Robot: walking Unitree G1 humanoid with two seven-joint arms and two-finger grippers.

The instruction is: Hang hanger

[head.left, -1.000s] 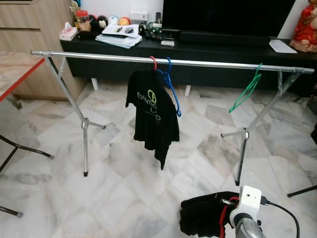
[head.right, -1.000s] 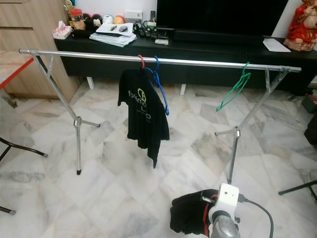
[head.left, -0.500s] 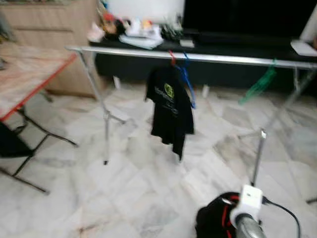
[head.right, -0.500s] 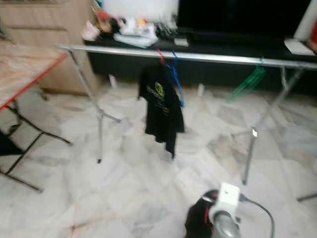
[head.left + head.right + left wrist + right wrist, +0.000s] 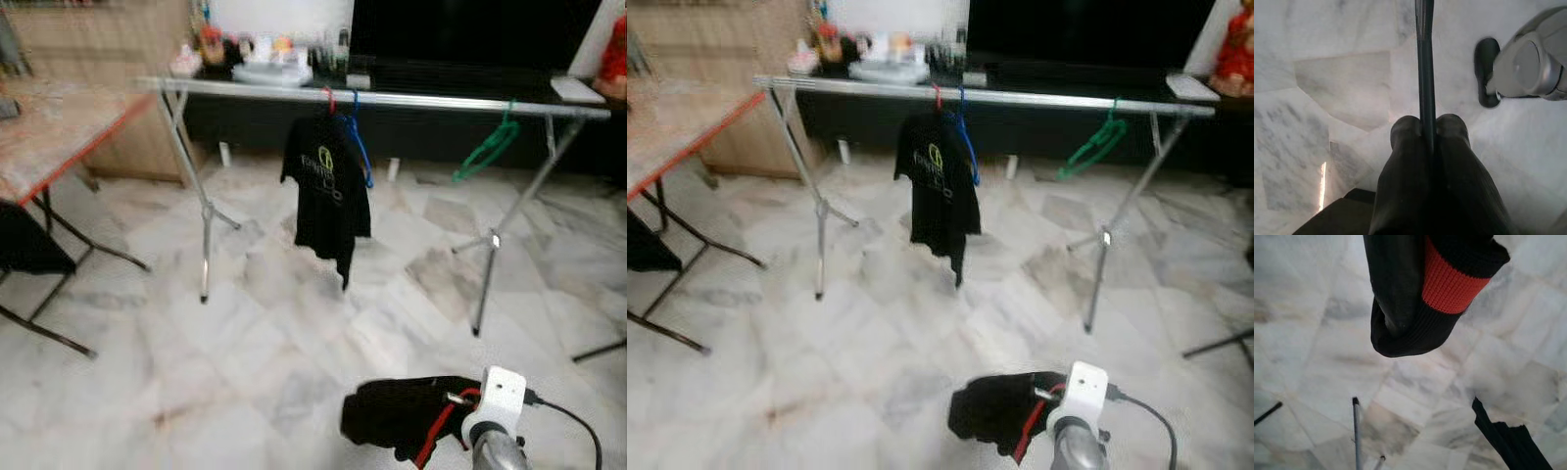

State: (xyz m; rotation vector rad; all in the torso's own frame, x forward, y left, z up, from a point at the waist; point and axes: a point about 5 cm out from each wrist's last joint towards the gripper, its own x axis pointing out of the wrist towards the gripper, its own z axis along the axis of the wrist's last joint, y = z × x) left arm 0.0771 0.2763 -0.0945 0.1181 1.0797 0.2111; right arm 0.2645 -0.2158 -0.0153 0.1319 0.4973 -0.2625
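A long silver rail on a clothes rack spans the room ahead. On it hang a black T-shirt on a red hanger, an empty blue hanger beside it, and a green hanger further right. Low in front of me, my right gripper holds up a black garment with red trim; the cloth hides only part of its fingers. In the left wrist view my left gripper is shut and points at the floor. A thin dark rod lines up with the seam between its fingers.
A table with a red edge and black legs stands at the left. The rack's splayed legs rest on marble floor. A dark TV console runs behind the rack. A black stand leg lies at the right.
The whole view has shifted and pulled back: the rack looks farther off and more of the red-edged table has come into view at the left. The black garment stays at my right gripper.
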